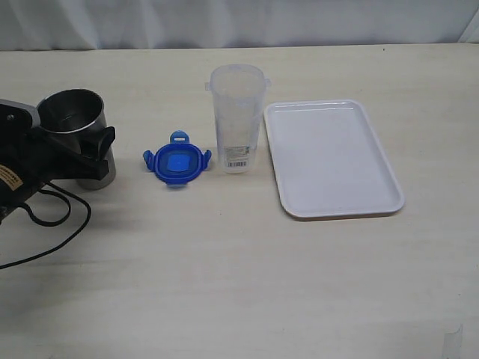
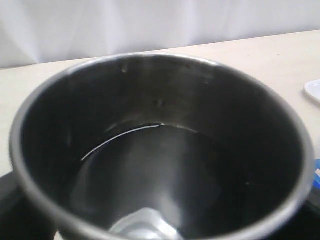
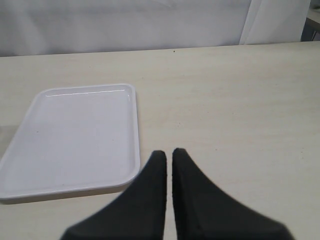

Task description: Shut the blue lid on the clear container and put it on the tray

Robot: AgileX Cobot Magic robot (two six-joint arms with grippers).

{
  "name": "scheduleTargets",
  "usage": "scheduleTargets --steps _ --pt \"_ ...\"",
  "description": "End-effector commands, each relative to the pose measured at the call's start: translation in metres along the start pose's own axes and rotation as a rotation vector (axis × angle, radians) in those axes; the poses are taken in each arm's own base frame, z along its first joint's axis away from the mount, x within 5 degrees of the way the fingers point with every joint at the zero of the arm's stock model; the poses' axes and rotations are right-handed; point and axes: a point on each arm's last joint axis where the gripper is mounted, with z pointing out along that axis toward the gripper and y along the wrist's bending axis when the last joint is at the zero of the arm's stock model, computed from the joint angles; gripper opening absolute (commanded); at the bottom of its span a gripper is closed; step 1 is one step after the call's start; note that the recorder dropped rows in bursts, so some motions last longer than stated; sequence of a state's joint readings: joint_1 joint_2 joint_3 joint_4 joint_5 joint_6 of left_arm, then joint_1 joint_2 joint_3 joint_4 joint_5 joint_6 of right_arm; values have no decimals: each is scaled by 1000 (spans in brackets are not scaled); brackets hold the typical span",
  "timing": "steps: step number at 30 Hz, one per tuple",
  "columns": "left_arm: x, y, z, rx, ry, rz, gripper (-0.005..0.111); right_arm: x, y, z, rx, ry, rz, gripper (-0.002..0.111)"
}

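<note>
- The tray [image 1: 329, 161] lies on the right, with nothing on it.
- The clear container [image 1: 237, 120] stands open just left of it.
- My left gripper [image 1: 82, 149] straddles the steel cup [image 1: 71, 112]; I cannot tell whether it grips.
- The blue lid [image 1: 177, 163] lies flat beside the container.
- My right gripper [image 3: 169, 160] is pinched together, empty.
- Lidding is not begun; next I judge a gripper must open over the lid.

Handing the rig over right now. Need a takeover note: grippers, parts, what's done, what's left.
Left gripper: against the steel cup; cannot tell whether it grips it.
Right gripper: shut, empty, away from the tray.
Blue lid: flat on the table, off the container.
Clear container: upright, open, on the table between lid and tray.
Done: nothing.
Left: fit and snap the lid, then set the container on the tray.
</note>
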State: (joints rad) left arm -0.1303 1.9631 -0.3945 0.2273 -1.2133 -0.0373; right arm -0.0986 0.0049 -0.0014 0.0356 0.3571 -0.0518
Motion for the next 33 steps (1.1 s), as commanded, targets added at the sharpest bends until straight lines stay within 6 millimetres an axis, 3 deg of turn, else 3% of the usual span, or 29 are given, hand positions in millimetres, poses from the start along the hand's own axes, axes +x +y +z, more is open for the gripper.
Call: scheduleTargets --steps 1,10,24,33 --pt "-1 -1 1 9 -8 2 0 -1 0 0 3 -14 -3 4" --pt "-17 2 4 -10 -75 22 0 -1 0 0 3 -14 -3 4" --pt "-63 3 -3 -24 -244 28 0 -1 0 0 3 -14 -3 4" --pt "-112 6 25 34 -317 8 0 -1 0 0 3 -14 -3 4"
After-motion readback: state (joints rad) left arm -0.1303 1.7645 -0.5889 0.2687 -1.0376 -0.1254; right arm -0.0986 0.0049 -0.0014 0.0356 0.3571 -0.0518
